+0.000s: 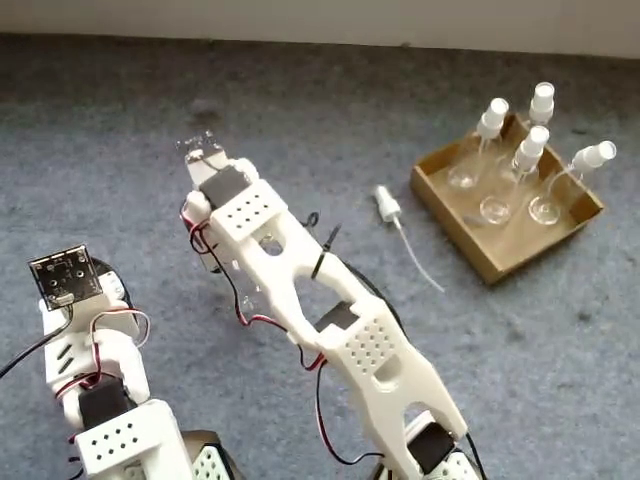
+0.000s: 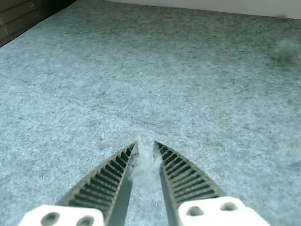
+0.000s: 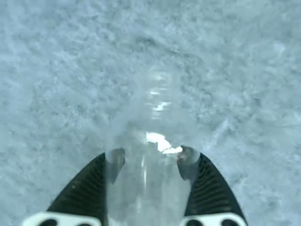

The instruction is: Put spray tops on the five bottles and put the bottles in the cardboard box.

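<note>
My right gripper (image 3: 150, 162) is shut on a clear, topless bottle (image 3: 153, 141), which lies along the fingers just above the grey carpet. From above, that gripper (image 1: 203, 157) sits far left of the cardboard box (image 1: 500, 262). Several clear bottles (image 1: 520, 165) with white spray tops stand in the box. One loose spray top (image 1: 388, 207) with its thin tube lies on the carpet just left of the box. My left gripper (image 2: 146, 147) is nearly shut, a narrow slit between its ridged fingers, holding nothing, low over bare carpet.
The left arm's body (image 1: 95, 390) stands at the near left corner, and the right arm (image 1: 330, 310) stretches diagonally across the middle. A pale wall edge (image 1: 400, 20) bounds the carpet at the back.
</note>
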`<action>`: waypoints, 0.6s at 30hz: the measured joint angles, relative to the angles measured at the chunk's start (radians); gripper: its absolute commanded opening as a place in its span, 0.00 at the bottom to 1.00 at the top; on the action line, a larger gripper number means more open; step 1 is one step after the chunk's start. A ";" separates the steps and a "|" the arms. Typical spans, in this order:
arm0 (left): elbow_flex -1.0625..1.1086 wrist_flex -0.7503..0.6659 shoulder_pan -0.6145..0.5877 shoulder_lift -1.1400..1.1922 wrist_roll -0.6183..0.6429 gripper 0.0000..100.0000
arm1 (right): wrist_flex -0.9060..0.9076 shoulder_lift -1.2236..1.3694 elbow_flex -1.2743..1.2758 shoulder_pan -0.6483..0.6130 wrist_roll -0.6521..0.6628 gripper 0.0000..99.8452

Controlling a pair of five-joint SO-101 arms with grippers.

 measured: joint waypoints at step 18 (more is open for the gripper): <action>0.000 0.000 0.023 0.000 0.000 0.01 | 0.098 -0.609 -0.048 0.238 0.127 0.03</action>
